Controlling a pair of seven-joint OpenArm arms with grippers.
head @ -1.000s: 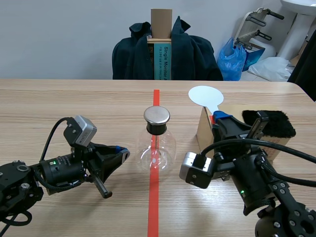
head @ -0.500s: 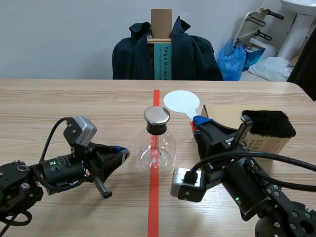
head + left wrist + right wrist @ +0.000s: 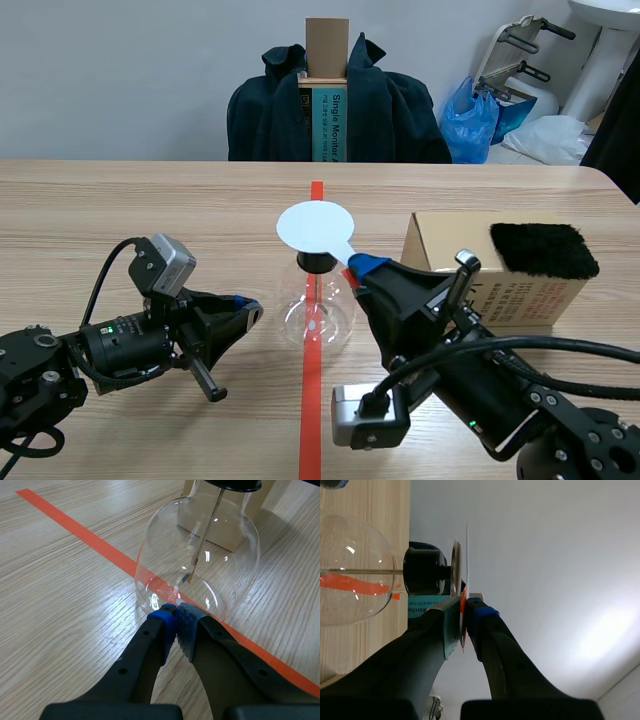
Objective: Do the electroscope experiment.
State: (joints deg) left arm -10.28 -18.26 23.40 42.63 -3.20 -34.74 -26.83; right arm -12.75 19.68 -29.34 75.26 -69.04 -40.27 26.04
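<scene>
Above the flask (image 3: 316,305), the right gripper (image 3: 362,268) pinches the handle of a white disc (image 3: 316,225). It has swung across from the box (image 3: 445,240) to just over the metal cap (image 3: 455,569), so the charge test looks close. The left gripper (image 3: 176,617), closed on nothing, sits at the flask's base.

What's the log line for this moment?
left gripper: shut, tips at flask base | right gripper: shut on white disc | disc: held over flask cap

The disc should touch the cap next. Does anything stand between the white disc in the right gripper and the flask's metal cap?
Nothing visible. The right gripper holds the thin white round disc just above the round silver metal cap of the clear glass flask, only air between them.
</scene>
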